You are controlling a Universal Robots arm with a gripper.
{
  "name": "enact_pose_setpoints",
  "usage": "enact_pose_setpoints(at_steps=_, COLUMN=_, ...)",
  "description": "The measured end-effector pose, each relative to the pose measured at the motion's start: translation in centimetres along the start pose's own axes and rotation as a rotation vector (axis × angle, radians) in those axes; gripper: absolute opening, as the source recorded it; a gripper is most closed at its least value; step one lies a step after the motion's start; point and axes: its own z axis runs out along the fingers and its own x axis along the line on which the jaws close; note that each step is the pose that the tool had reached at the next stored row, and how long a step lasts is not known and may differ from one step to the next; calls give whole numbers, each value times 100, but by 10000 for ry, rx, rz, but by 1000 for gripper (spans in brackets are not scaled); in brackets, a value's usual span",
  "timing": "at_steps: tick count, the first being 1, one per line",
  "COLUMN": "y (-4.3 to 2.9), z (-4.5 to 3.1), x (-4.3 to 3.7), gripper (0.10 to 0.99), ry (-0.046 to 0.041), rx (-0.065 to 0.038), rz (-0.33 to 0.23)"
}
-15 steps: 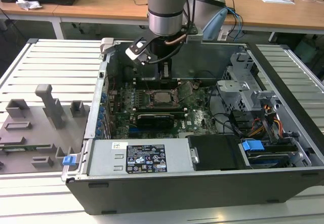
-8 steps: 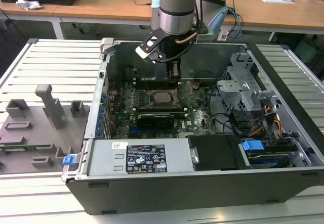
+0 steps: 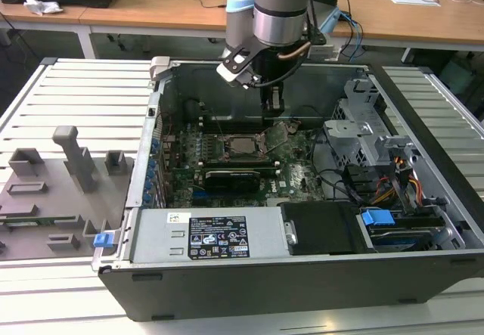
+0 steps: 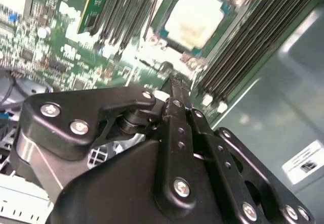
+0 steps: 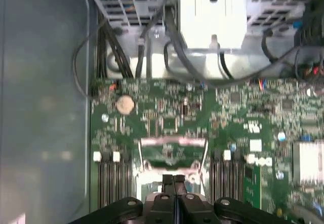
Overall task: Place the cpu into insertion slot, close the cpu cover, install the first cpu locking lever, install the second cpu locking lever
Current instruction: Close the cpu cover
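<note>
Diffuse overhead room light evenly fills the exterior view, though the far interior of the computer case (image 3: 302, 274) lies in shade; glare whitens the cpu (image 4: 195, 19) in the second wrist view and burns out the metal drive cage (image 5: 212, 16) in the first wrist view.

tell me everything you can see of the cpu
The cpu is a flat square chip with a pale silver-grey metal top. It lies level in the insertion slot on the green motherboard, with rows of long memory slots to either side. Silvery metal edges the slot around it. The shut claw sits off to one side, apart from it.
</note>
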Motion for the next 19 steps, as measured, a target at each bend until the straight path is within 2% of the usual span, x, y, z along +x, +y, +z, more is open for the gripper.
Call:
enact_pose_setpoints(at_steps=2, y=90, z=6, x=2, gripper=106, ry=3, rx=-1, rz=0)
enact_pose_setpoints(at_steps=9, y=337, z=21, x=5, gripper=106, ry=5, rx=52, rz=-64)
enact_pose_setpoints(at_steps=15, y=470, z=50, x=6, gripper=106, ry=-8, rx=151, rz=-76)
enact_pose_setpoints(at_steps=19, y=510, z=81, x=6, gripper=106, ry=-6, rx=169, rz=-93)
